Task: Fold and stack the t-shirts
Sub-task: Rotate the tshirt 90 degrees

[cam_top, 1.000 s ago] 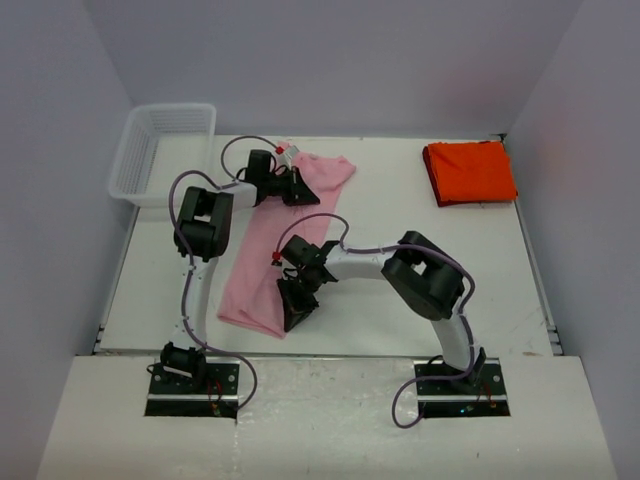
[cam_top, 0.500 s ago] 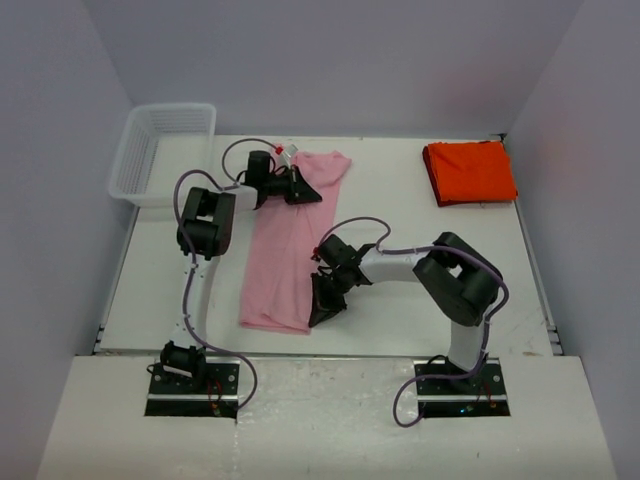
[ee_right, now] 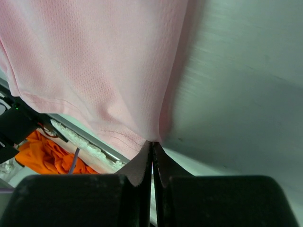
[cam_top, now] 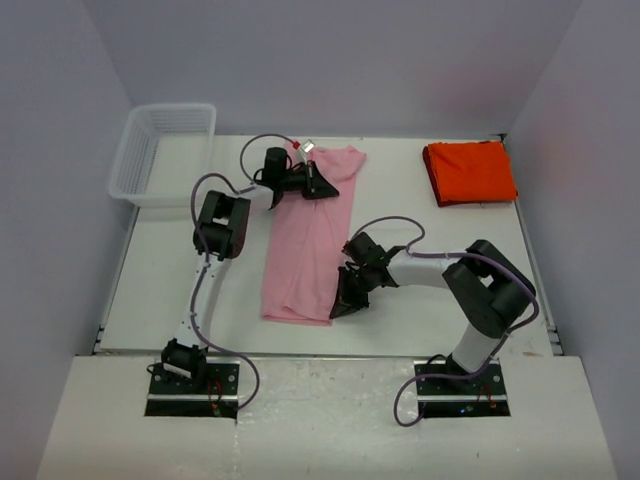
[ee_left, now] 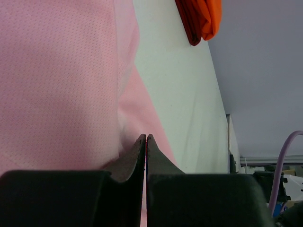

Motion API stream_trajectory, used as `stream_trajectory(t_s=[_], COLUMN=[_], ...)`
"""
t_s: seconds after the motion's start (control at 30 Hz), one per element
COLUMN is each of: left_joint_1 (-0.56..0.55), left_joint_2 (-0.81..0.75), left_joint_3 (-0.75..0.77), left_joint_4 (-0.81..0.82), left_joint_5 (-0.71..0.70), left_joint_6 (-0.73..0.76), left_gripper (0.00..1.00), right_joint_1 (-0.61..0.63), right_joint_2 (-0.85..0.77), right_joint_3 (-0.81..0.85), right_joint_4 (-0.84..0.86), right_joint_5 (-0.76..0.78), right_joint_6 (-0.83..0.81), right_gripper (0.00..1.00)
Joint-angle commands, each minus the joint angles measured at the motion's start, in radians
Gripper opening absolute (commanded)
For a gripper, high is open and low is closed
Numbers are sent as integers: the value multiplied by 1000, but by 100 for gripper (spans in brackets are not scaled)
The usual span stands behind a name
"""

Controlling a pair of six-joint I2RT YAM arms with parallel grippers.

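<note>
Pink shirt shifted rightward. The light pink t-shirt [cam_top: 305, 250] is seen further right on the table [cam_top: 420, 225] than it was a second ago, and straighter: its long axis now runs nearly far-to-near, where before it lay slanted toward the left arm. Both arms have swung right with it.

Left gripper [ee_left: 145, 137]: jaws closed to a hairline, cloth pinched at the far end of the shirt on its right edge. Right gripper [ee_right: 152, 144]: jaws likewise pressed together on the near right corner, with the hem stitching visible just beside the tips. The fabric between the two grips is drawn fairly flat, in a long narrow strip — apparently already folded lengthwise, though layers cannot be counted from these views.

The orange-red t-shirt [cam_top: 470, 172] lies folded at the far right, well apart from the pink one, and is unmoved. The basket [cam_top: 160, 150] stays at the far left.

Judgement: the drag is read as repositioning toward the table's middle, closer to the orange stack — a crosswise fold and the stacking remain to be done.
</note>
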Motion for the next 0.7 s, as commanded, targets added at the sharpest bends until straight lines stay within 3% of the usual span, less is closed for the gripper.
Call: stream_trajectory(t_s=[0.0,0.3,0.4,0.43,0.53,0.57,0.67], left_joint_1=[-44,-64,-65,-67,-67,-68,-78], left_joint_2=[94,72,40,-4,-157,-203,-418], left_joint_3=[52,82,57,12,-143,-180,-294], left_joint_4=[3,97,132,140,193,186,2], left_joint_5=[-13,-47,-38,-39,-50,-76,-168], left_joint_6=[-40,-84,-92,-89,-55,-31,148], left_gripper=[0,2,12,20,33,37,46], right_joint_1=[-18,-52,-56,-57,-52,-52,-41], right_joint_2=[-2,-120,-139,-166,-240,-304,-411], right_joint_3=[-92,-151,-134,-131,-129,-138,-139], right_joint_4=[-86,-91,-103,-110,-104,-107,-132], right_joint_5=[273,357,393,403,449,456,425], right_joint_6=[-9,-18,-54,-74,-129,-144,-144], right_gripper=[0,0,0,1,10,20,41])
